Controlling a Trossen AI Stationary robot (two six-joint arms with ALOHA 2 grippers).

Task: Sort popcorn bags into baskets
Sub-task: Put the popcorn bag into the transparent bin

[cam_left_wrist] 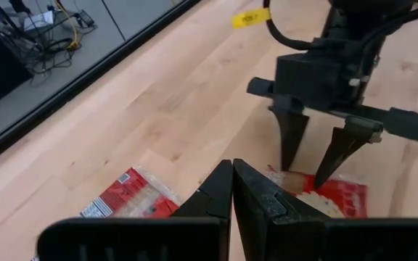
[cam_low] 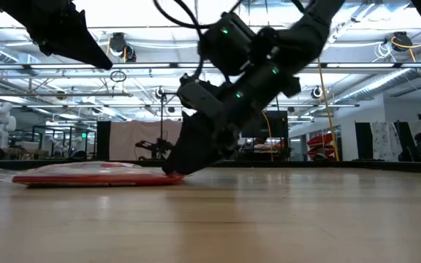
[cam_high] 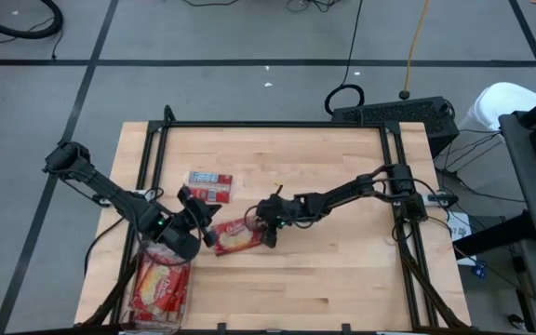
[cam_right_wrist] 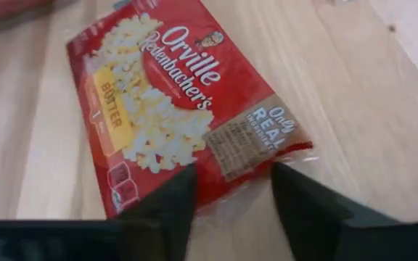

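Two bags on the worktop: one bag [cam_high: 236,236] lies flat near the middle, popcorn picture up; a second bag [cam_high: 209,186] lies just beyond it toward the far edge, label side up, apart from the first.
Worktop: pale wood [cam_high: 342,270] with a dark frame along its edges.
Right gripper: right gripper [cam_right_wrist: 231,190] is down at the near end of the face-up bag, fingers [cam_right_wrist: 167,199] spread apart, one to each side of the bag's clear sealed edge. Tips sit at or just above the worktop; I can't tell whether they touch the bag. Nothing is gripped.
Same gripper from table height: it leans down [cam_low: 188,157] to the end of the flat red bag [cam_low: 93,175].
Left gripper: left gripper [cam_left_wrist: 232,190] hovers just beside the same bag, on the side away from the right arm, fingers pressed together with nothing between them.
From the left wrist: the right gripper's two dark fingers [cam_left_wrist: 292,138] stand apart over the red bag [cam_left_wrist: 336,199]; the label-side bag [cam_left_wrist: 129,196] shows off to one side.
Bin: clear bin [cam_high: 147,321] at the near left corner of the worktop, under the left arm, with several red bags [cam_high: 161,284] stacked inside.
Printing: the face-up bag [cam_right_wrist: 173,101] reads Orville Redenbacher's, butter.
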